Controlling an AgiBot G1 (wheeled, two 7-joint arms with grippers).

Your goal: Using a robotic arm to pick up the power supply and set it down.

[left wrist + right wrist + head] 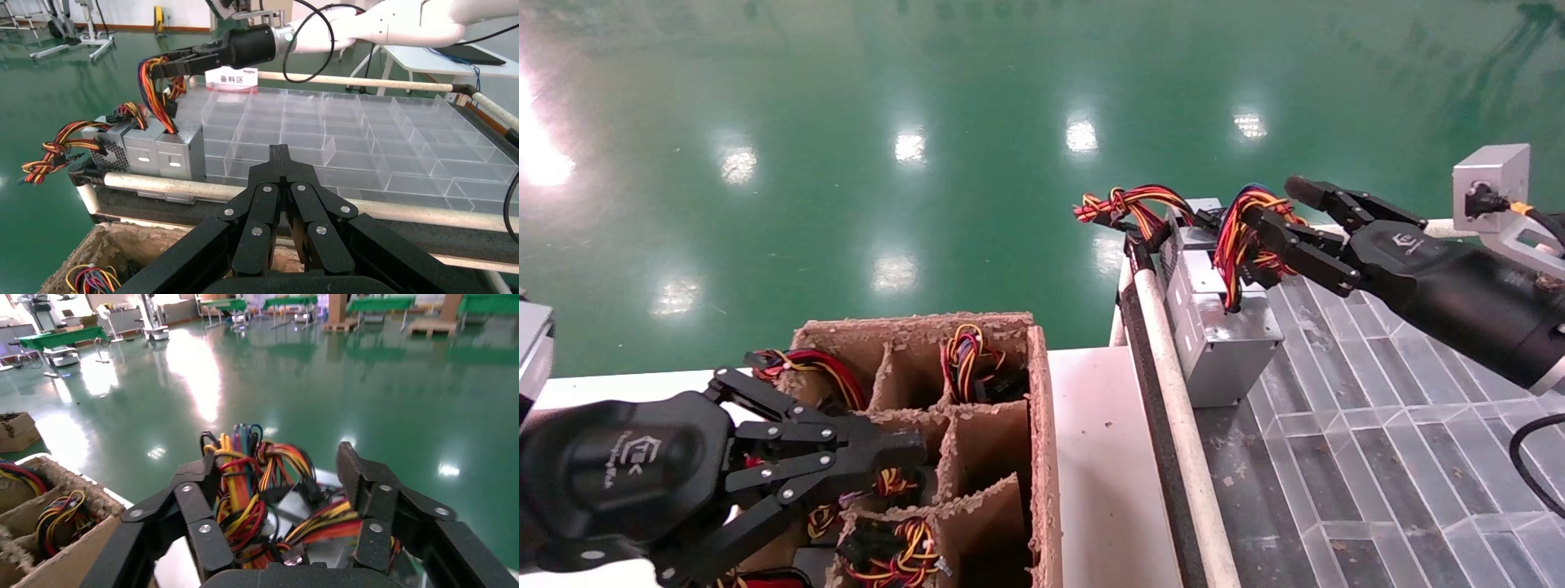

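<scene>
**Setting the supply down at the tray's edge**

Reaching in from the right, the right hand (pixel 1275 214) has its fingers spread around the wire bundle (pixel 1242 237) of the supply (pixel 1226 331). The wrist view shows the two fingers either side of the wires with a gap to the right one only, so I judge the hand released, or nearly so, not clamped.

The supply stands on end at the left edge of the clear tray (pixel 1377 425), just inside the white rail (pixel 1173 384) and touching a second grey box (pixel 1189 245) behind it. The left wrist view shows a row of such boxes along that edge; the nearest, with its bundle rising to the hand, is the one at issue.

The left hand (pixel 878 453) is parked, fingers together and holding nothing, over the cardboard crate (pixel 1042 408) at the desk's front — its cells hold more wired units.

Progress: the lift and carry look done, since the supply rests on the tray rather than in the crate. What seems left is small — clearing the fingers from the wires without snagging them, then pulling away.
</scene>
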